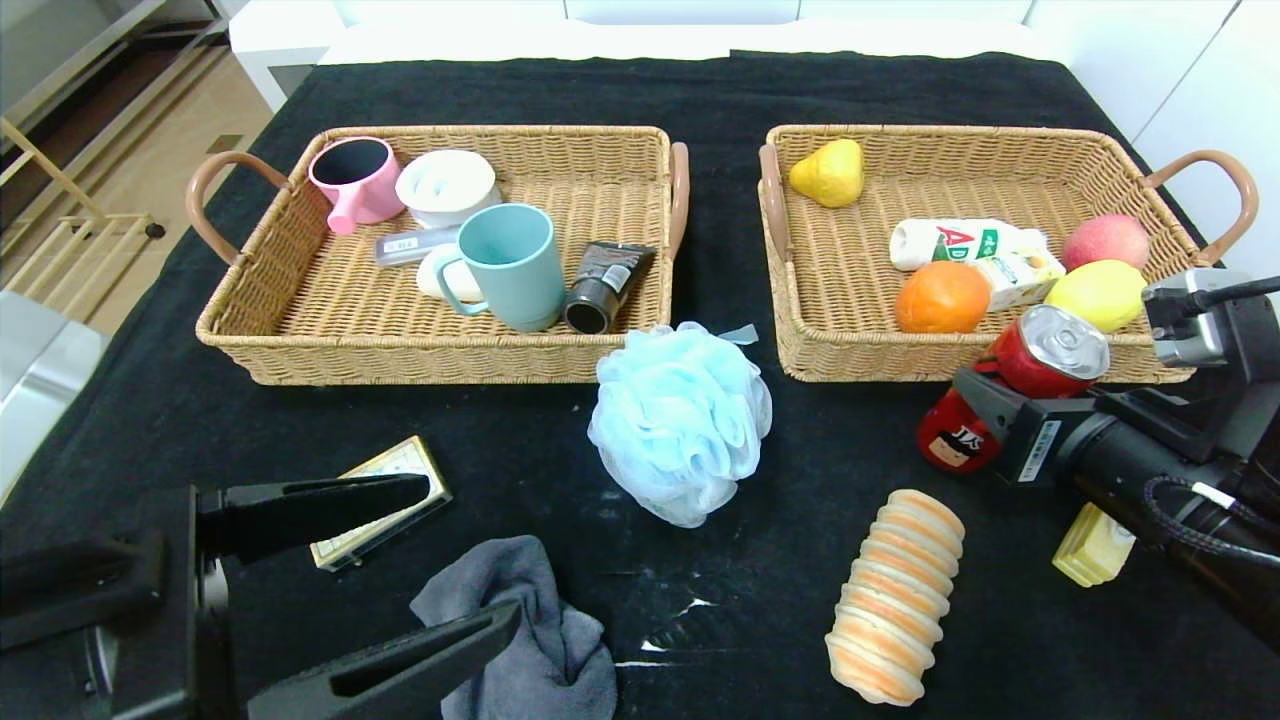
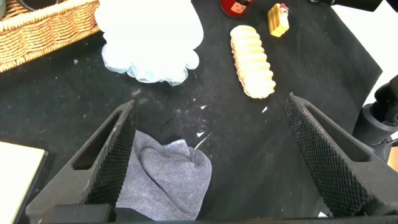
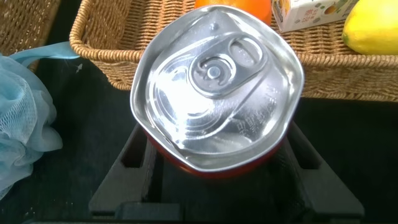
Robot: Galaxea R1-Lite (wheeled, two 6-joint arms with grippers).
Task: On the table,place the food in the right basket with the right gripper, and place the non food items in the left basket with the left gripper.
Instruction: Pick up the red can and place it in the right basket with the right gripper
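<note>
One red can clamped in right tool near counter's right edge: carry over right basket, release; left tool open, idle.

This looks like a staged indoor test room dressed with household goods, not a lived-in home. A black cloth covers the tabletop, and its far edge meets plain white panels. Past the far left corner lie pale wood flooring and a light wooden rack (only partly seen). Two matching wicker baskets sit side by side near the far edge, holding bathroom cups and fruit, with a bath sponge and bread roll loose on the cloth.
</note>
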